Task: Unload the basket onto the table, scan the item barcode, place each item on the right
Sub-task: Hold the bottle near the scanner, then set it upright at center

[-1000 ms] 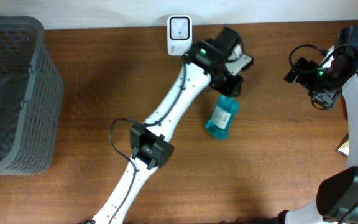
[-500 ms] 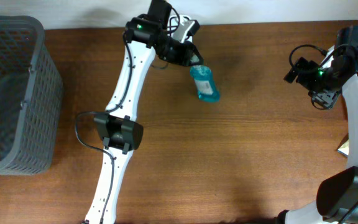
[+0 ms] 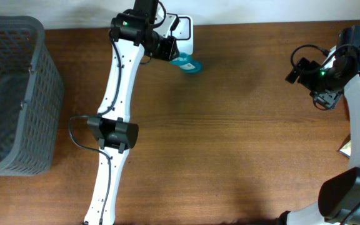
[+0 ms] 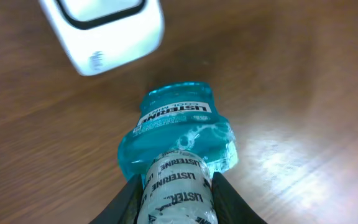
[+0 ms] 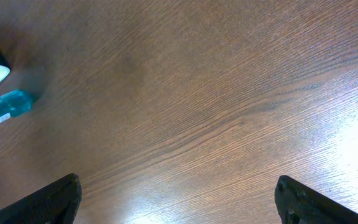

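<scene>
Left pincer (image 4: 178, 200) is clamping the cap end of the teal clear-plastic mouthwash bottle (image 4: 176, 134), jaws closed on the labelled neck wrap. Bottle is hanging off the wood, base pointing down and to the right, away from the white boxy barcode scanner with the dark-framed window (image 4: 107, 31), just beside it on its front side. Looks apart from it, not touching.

Right pincer (image 5: 178, 202) is idling with jaws wide apart, gripping nothing, well off to the scanner's right.

My read: we're presenting the bottle to the scanner window. Barcode isn't showing in any view. Only the brand label is facing the wrist camera, so I can't tell which face carries it. I'd be rolling the wrist slowly with the bottle side squared to the window, pausing at each face. Grip is on the cap only, so fast turns are risking swing or slip.

Room: scanner is sitting at the back edge of the brown wooden surface (image 3: 242, 144), right against the wall, so nothing behind it. Open wood is lying in front of the scanner and to its right. Grey mesh plastic basket (image 3: 11, 94) is sitting well to the scanner's left, out of the way.
</scene>
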Controlling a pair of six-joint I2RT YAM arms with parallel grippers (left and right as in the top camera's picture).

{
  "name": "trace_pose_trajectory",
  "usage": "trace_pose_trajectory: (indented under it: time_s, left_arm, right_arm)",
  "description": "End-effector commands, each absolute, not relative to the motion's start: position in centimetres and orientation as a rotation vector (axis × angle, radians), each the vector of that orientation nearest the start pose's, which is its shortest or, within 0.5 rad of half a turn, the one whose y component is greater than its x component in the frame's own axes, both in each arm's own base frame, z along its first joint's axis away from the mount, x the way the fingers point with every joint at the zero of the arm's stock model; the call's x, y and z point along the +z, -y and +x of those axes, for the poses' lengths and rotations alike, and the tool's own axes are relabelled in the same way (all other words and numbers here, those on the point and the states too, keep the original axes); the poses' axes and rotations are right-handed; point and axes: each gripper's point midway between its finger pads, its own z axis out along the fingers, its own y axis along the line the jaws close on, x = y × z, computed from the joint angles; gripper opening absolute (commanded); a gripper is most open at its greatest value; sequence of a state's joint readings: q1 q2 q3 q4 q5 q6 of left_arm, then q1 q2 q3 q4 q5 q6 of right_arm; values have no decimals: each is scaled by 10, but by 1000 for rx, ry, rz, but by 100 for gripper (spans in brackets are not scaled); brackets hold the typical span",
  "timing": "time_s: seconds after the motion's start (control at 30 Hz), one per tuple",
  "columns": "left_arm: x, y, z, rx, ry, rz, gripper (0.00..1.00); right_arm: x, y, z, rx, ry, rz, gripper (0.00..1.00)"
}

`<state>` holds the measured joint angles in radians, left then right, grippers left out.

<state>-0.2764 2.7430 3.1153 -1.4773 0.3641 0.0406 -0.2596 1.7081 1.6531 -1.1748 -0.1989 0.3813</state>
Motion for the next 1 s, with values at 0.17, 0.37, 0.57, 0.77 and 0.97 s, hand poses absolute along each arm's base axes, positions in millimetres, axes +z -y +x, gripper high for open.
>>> trace_pose_trajectory:
  time_s: [0.17,0.37,0.57,0.77,0.97]
  left_arm:
    - [221,209,515,-384,-2489,687,23]
    - [234,225,483,-403,-2463,883,20]
    - [230,252,457,-464,-2410,1106,20]
    - [224,278,440,-436,-2290,1355,21]
    - [212,285,437,-394,-2208,1524,24]
  right_arm:
    - [195,70,381,282,-2665,830,99]
    - [195,70,381,282,-2665,830,99]
    - [195,70,381,282,-2665,830,99]
    - [195,70,381,282,-2665,831,99]
    - [195,70,381,282,-2665,830,99]
